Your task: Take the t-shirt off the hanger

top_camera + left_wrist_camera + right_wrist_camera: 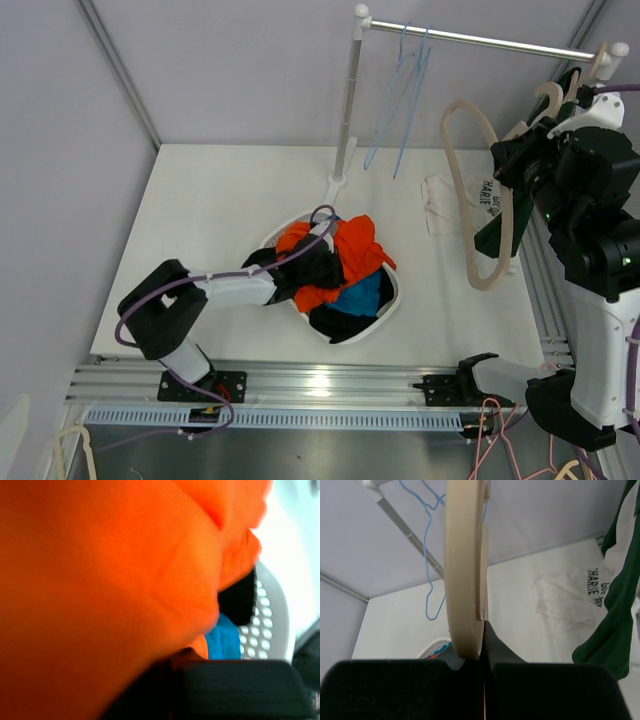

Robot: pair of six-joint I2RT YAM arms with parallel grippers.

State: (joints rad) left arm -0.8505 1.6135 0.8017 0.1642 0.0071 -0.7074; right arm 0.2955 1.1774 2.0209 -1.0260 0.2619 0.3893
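Right wrist view: the t-shirt (565,605) is orange and lies in the white basket; dark print reading "HARLIE" runs along the far edge of a white cloth on the bench, and I can read no more of it. The shirt is off the wooden hanger (465,570), which shows bare, pale wood along the whole arc that I can see.

The right claw (481,646) is clenched on the middle of that hanger; the wood passes straight up between the two black fingers, with no gap on either side. The t-shirt sits well apart from this claw, to the left of the raised hanger and below it, touching neither.

A dark green garment (612,620) with white bands hangs at the right edge of this view, just beside the white cloth; I cannot tell whether the two touch.

Top view: the t-shirt rests in the white basket at mid-bench.

The left claw (300,272) reaches into the white basket (392,290) at mid-bench, at the t-shirt; it is buried among this orange cloth (355,250), a blue cloth (362,295) and black fabric. In the left wrist view orange cloth fills nearly all the frame, so I cannot tell whether this claw is released or clenched.
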